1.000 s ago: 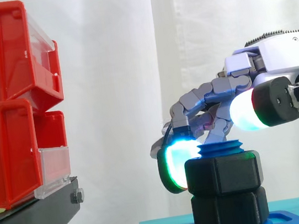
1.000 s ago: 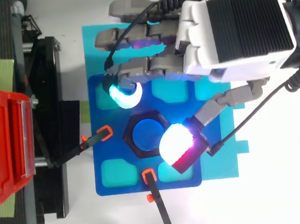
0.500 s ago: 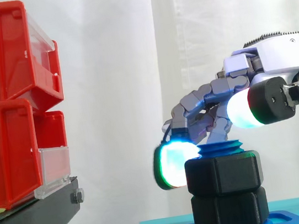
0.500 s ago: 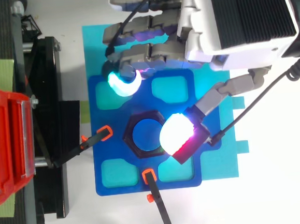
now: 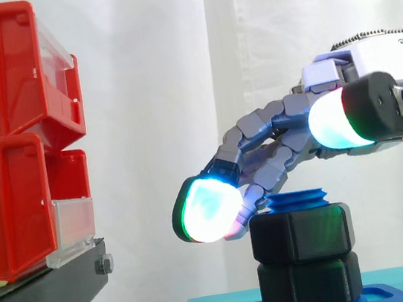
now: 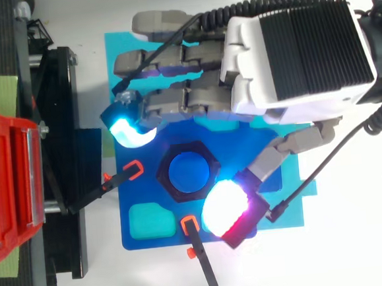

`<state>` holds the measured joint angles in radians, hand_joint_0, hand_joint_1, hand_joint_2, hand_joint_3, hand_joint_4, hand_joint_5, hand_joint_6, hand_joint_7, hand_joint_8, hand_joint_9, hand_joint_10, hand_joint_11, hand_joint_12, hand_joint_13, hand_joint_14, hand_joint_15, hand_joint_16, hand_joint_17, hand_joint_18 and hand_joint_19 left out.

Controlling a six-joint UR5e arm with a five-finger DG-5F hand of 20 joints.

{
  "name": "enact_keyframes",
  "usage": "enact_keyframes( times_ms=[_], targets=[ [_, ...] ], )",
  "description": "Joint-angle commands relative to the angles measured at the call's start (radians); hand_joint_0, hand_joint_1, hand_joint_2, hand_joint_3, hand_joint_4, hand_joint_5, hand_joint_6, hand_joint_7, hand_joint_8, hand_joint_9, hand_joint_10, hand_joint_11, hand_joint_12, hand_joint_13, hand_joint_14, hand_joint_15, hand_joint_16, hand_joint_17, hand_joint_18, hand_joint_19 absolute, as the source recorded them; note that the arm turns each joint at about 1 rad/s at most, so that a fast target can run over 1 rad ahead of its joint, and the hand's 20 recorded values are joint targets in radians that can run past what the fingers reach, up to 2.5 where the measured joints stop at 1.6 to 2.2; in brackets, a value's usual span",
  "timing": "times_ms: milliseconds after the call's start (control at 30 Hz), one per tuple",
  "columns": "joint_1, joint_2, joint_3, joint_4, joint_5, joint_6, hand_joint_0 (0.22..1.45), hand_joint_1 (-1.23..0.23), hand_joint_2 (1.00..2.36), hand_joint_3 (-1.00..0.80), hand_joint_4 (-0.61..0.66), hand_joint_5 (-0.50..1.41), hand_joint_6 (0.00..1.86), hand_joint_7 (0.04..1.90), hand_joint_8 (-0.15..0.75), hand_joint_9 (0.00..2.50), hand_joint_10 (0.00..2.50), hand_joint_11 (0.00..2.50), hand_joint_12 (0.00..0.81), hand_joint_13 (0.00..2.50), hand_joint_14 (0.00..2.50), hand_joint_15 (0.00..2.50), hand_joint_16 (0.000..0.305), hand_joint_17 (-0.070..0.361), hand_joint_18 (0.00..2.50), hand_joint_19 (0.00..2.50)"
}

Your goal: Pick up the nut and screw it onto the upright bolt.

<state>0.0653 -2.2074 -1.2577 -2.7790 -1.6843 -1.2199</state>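
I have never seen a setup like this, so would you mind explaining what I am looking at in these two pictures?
Certainly. The machine is a robot arm ending in a hand with fingers and a thumb. The glowing pads are its own fingertips. One picture is taken from the side, level with the work. The other looks straight down on the same scene. On a blue plate stands an upright blue bolt. A black nut is threaded on it, above a second black hexagonal piece. Red bins sit on a black stand off to one side. The hand is open and holds nothing. Its fingers are spread over and beside the nut, apparently not touching it.
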Motion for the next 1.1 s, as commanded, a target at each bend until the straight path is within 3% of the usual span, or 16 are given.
enact_keyframes(
  times_ms=[0, 367, 667, 1067],
  targets=[
    [0.011, 0.000, 0.000, -0.002, 0.009, 0.000, 0.40, -0.19, 1.00, -0.50, 0.19, -0.15, 0.50, 0.61, 0.249, 0.55, 0.00, 0.00, 0.354, 0.07, 0.00, 0.00, 0.049, 0.110, 0.00, 0.00],
    [0.031, 0.000, 0.000, -0.016, 0.034, 0.000, 0.41, -0.10, 1.00, -0.50, 0.21, -0.10, 0.50, 0.63, 0.238, 0.52, 0.00, 0.00, 0.355, 0.02, 0.00, 0.00, 0.051, 0.114, 0.00, 0.00],
    [0.031, 0.000, 0.000, -0.022, 0.032, 0.000, 0.43, -0.08, 1.00, -0.50, 0.23, -0.03, 0.50, 0.87, 0.238, 0.66, 0.00, 0.00, 0.334, 0.13, 0.00, 0.00, 0.045, 0.101, 0.00, 0.00],
    [0.013, 0.000, 0.000, -0.022, 0.026, 0.000, 0.45, -0.11, 1.00, -0.50, 0.18, 0.02, 0.50, 1.10, 0.253, 0.86, 0.00, 0.00, 0.311, 0.28, 0.00, 0.00, 0.038, 0.086, 0.00, 0.00]
  ],
)
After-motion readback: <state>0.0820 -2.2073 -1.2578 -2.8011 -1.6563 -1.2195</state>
